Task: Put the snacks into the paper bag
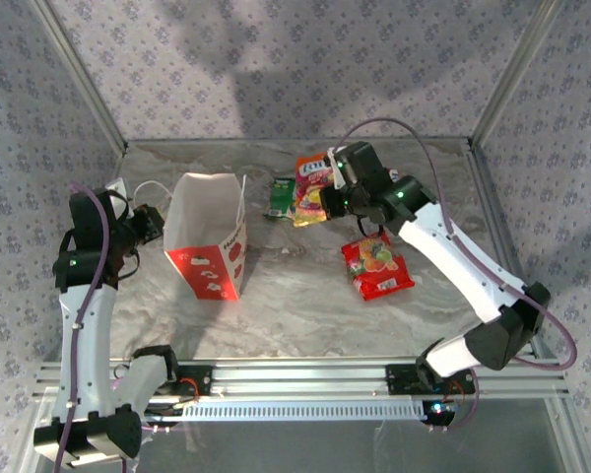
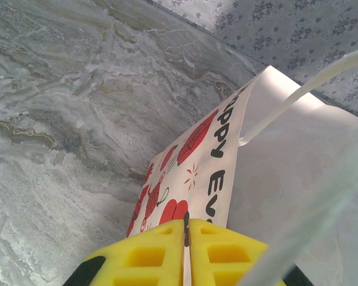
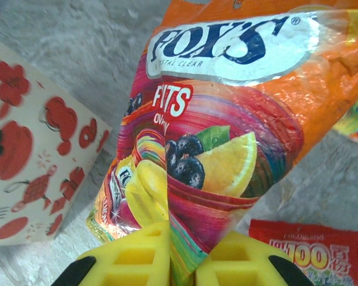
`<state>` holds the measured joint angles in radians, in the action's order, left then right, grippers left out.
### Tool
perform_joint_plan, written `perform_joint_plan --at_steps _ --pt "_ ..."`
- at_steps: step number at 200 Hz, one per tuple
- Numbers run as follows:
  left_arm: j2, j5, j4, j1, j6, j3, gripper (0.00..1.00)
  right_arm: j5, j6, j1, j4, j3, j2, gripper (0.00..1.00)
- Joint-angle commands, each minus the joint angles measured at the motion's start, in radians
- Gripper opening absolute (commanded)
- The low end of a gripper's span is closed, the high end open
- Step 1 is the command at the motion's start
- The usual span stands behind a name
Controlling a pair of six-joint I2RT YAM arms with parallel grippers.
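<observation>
Paper bag: upright on the marbled table, left of centre, mouth open upward, red lower part and strawberry print turned toward the near edge. Left claw: at the left side of the bag, level with its rim. From the left wrist view: clenched, yellow fingers pressed together, with the thin printed wall of the bag pinched between them; white cord handle looping up just beside the grip. Right claw: toward the far side of the table, right of the bag and apart from it. From the right wrist view: grasping the orange packet, one end of the wrapper clamped and creased between the two yellow pads, blue-on-white brand lettering and fruit print facing the camera. Raised off the table. Green packet: flat on the table between the bag and the orange packet, just beside the latter. Red packet: flat on the table nearer the arm bases, below the right claw and well apart from the bag.
</observation>
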<state>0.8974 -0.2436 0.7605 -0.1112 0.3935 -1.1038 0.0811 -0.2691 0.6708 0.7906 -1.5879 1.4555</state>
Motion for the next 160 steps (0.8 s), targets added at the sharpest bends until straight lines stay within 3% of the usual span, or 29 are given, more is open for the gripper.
perform_joint_plan --at_steps 1,74,160 --pt "-0.017 -0.017 0.010 -0.006 0.001 -0.012 0.10 0.068 0.062 0.038 -0.003 -0.096 -0.047 0.14" --pt "-0.008 -0.028 0.004 -0.006 0.006 -0.016 0.10 -0.026 0.202 0.115 -0.217 -0.172 -0.119 0.13" --pt "-0.008 -0.030 0.003 -0.006 0.005 -0.016 0.10 -0.131 0.236 0.169 -0.359 -0.311 -0.008 0.12"
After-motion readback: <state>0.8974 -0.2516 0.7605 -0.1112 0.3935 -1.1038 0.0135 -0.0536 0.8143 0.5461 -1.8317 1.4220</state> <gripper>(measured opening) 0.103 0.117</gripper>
